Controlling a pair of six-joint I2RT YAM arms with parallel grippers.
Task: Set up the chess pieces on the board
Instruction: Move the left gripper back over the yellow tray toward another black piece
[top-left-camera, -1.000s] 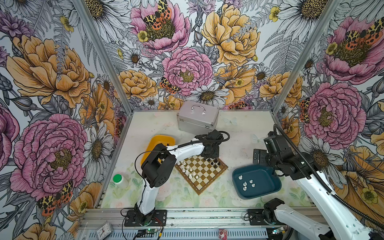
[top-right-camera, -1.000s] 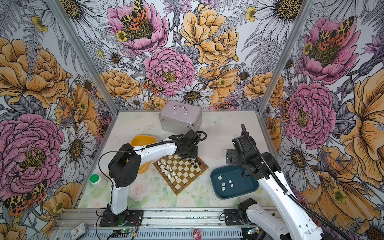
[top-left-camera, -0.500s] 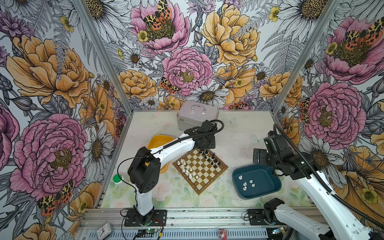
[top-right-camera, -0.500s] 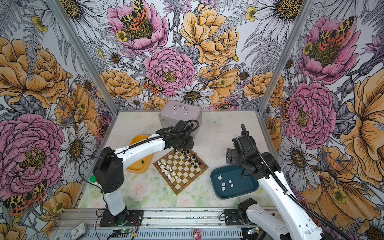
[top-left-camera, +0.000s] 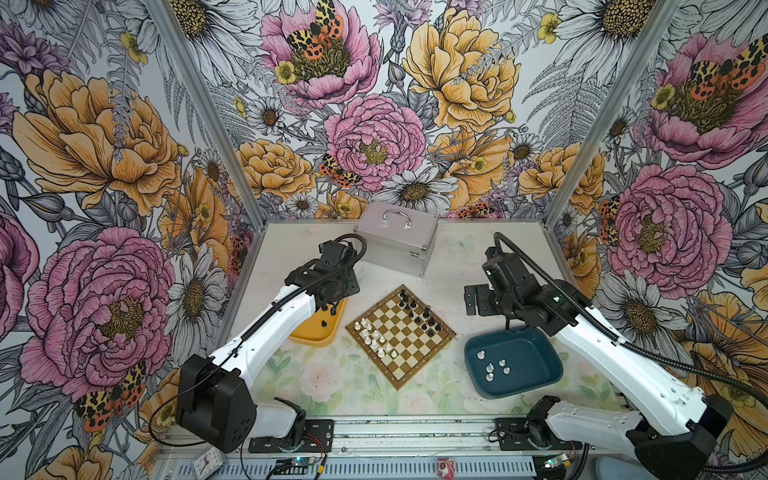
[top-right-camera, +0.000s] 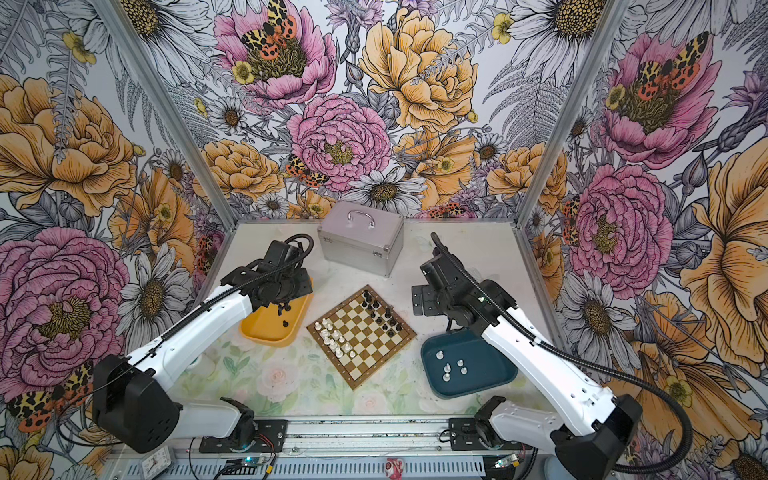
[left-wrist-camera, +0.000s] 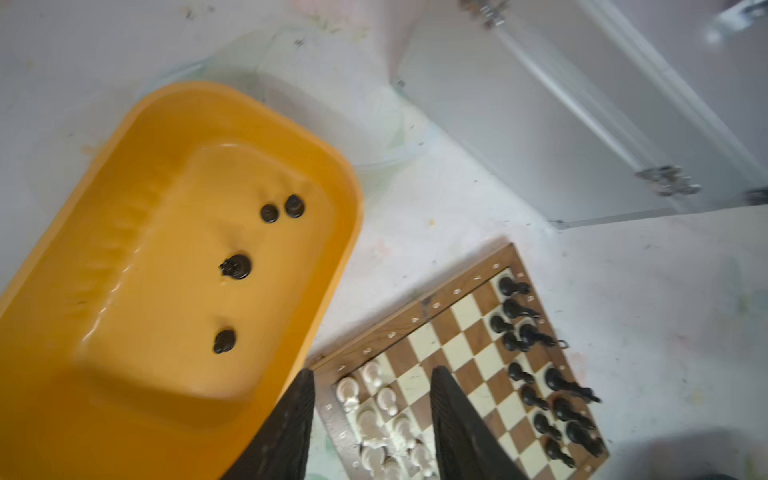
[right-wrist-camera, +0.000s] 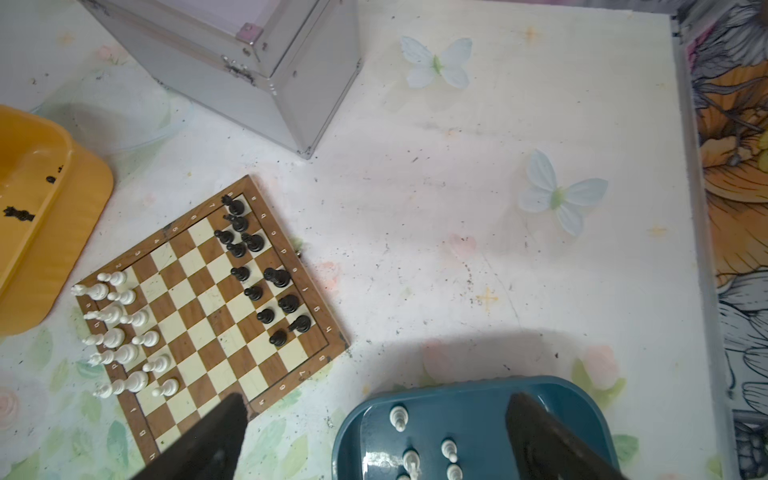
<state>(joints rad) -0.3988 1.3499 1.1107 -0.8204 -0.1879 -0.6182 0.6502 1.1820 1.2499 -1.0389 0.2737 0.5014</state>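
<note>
Yellow plastic is what we see under our left gripper (left-wrist-camera: 373, 374) now: it hangs over the long yellow tray (left-wrist-camera: 345, 232), and a second ago it was over the far corner of the small brown and cream wooden chessboard (top-left-camera: 403, 332). Its two dark fingers stand a little apart with nothing between them, so we think it put a black piece down and came back for the next one. Black chess pieces (top-left-camera: 415, 309) stand along one side of the board and white chess pieces (top-left-camera: 374, 336) along the other, with gaps left to fill. Our right gripper (right-wrist-camera: 378, 401) is spread wide and empty above the dark teal tray (top-left-camera: 528, 357), and it has moved to the left. The left wrist view shows four loose black pieces (left-wrist-camera: 236, 266) in the yellow tray, while in both top views the arm covers part of that tray. A top view shows five loose white pieces (top-left-camera: 490, 368) in the teal tray, but the right wrist view cuts some off.
</note>
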